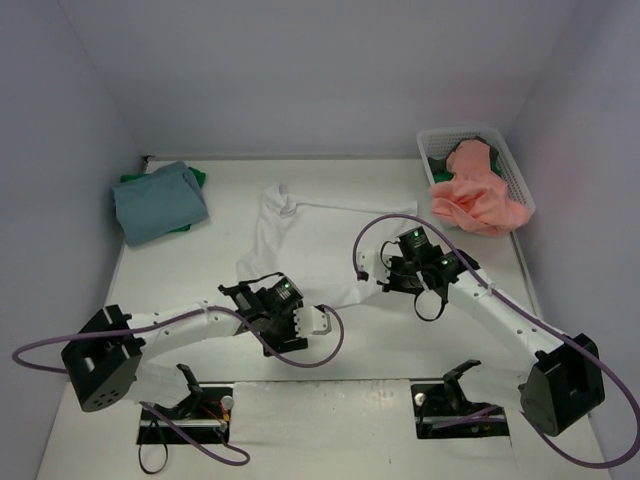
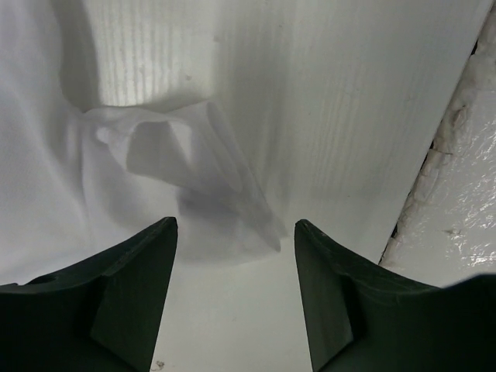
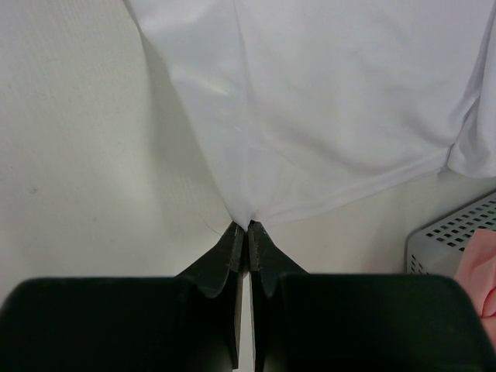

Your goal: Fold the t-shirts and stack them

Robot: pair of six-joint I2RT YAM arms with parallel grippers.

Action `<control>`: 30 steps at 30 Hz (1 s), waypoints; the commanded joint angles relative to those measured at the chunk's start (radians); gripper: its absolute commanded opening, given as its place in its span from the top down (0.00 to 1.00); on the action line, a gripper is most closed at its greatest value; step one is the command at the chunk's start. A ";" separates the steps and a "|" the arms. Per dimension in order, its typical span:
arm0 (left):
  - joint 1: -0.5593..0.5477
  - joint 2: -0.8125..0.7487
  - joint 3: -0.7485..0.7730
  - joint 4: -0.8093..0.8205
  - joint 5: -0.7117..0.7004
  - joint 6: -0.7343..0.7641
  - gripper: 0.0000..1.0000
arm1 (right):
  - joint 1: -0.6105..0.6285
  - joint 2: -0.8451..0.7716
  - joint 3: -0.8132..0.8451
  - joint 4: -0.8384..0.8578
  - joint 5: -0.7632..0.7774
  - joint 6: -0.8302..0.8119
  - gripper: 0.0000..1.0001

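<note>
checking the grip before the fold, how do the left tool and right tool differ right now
The left tool stands open; the right tool is shut. The left tool holds nothing, a crumpled corner of the white t-shirt lying just ahead of it; the right tool pinches the shirt's edge. Both are at that shirt's near side, the left low, the right raised.

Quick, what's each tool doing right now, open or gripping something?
Left tool: open, holding nothing.
Right tool: closed on the edge of the white t-shirt.
</note>
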 commanded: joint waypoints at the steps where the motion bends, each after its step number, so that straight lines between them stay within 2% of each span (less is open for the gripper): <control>1: -0.035 0.035 0.047 0.004 -0.009 0.008 0.44 | 0.006 -0.018 0.025 0.013 0.007 -0.001 1.00; 7: -0.061 0.089 0.047 0.031 -0.055 0.007 0.36 | 0.004 -0.038 0.000 0.010 0.016 -0.009 1.00; 13: -0.062 0.107 0.021 0.073 -0.103 0.011 0.37 | 0.004 -0.036 -0.008 0.013 0.001 -0.003 1.00; 18: -0.062 0.115 -0.013 0.117 -0.123 0.017 0.54 | 0.004 -0.041 -0.006 0.013 -0.005 0.000 1.00; 26: -0.061 0.155 -0.011 0.133 -0.118 0.019 0.70 | 0.004 -0.052 -0.014 0.012 -0.007 0.010 1.00; 27: -0.061 0.167 -0.013 0.134 -0.124 0.025 0.78 | 0.004 -0.052 -0.018 0.013 -0.007 0.013 1.00; 28: -0.061 0.173 -0.013 0.136 -0.127 0.026 0.92 | 0.004 -0.052 -0.017 0.013 -0.005 0.014 1.00; 29: -0.061 0.173 -0.013 0.136 -0.130 0.026 0.92 | 0.004 -0.053 -0.017 0.013 -0.005 0.014 1.00; 30: -0.059 0.173 -0.013 0.137 -0.133 0.026 1.00 | 0.004 -0.052 -0.017 0.013 -0.007 0.017 1.00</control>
